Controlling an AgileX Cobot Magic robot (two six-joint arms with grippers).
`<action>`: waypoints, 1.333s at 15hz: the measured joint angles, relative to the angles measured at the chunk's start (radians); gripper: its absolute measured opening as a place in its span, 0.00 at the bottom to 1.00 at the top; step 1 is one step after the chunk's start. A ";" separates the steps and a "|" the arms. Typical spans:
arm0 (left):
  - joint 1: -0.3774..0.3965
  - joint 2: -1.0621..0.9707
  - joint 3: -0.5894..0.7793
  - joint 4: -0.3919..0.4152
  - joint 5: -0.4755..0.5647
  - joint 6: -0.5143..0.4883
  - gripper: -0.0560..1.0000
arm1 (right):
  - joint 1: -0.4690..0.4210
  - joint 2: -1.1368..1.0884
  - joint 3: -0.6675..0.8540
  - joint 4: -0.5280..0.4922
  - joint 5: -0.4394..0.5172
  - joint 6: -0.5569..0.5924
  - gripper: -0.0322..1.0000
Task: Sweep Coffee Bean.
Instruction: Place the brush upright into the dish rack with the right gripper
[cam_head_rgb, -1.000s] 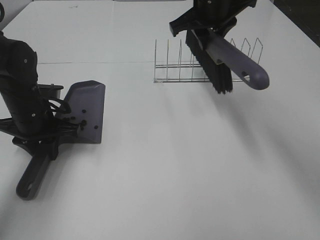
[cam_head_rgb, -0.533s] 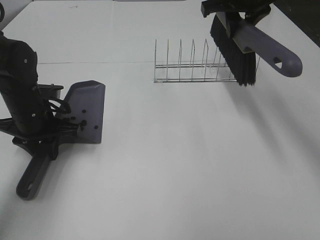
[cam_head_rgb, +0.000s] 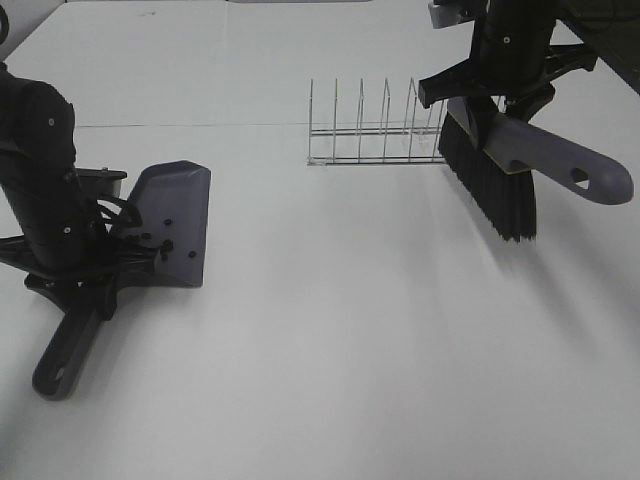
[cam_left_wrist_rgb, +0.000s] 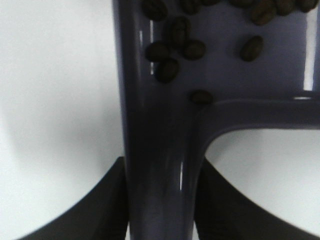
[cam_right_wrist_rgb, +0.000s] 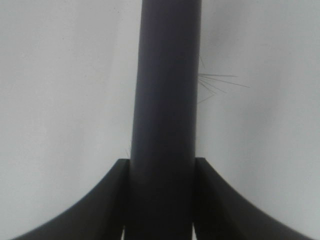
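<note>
The grey-purple dustpan (cam_head_rgb: 178, 215) lies on the white table at the left, with several coffee beans (cam_head_rgb: 165, 245) on its pan. They show up close in the left wrist view (cam_left_wrist_rgb: 175, 45). My left gripper (cam_head_rgb: 95, 275) is shut on the dustpan's handle (cam_left_wrist_rgb: 160, 165), and the handle's end (cam_head_rgb: 62, 360) points toward the front. My right gripper (cam_head_rgb: 497, 105) is shut on the brush handle (cam_right_wrist_rgb: 165, 100) and holds the brush tilted above the table at the right. The black bristles (cam_head_rgb: 490, 185) point down and the handle end (cam_head_rgb: 585, 178) points right.
A wire dish rack (cam_head_rgb: 375, 135) stands on the table at the back, just left of the brush. A seam line (cam_head_rgb: 200, 125) crosses the table behind the dustpan. No loose beans show on the table.
My right gripper has carried the brush from over the rack to the right, then down and forward to the rack's right end. The left arm and dustpan have not moved.
</note>
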 joint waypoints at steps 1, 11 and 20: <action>0.000 0.000 0.000 0.000 0.000 0.000 0.39 | -0.011 0.000 0.000 0.007 0.000 0.000 0.33; 0.000 0.000 0.000 0.000 0.000 0.000 0.39 | -0.049 0.079 0.003 0.066 -0.112 -0.017 0.33; 0.000 0.000 0.000 -0.001 -0.001 0.003 0.39 | -0.049 0.096 -0.006 -0.022 -0.229 0.058 0.33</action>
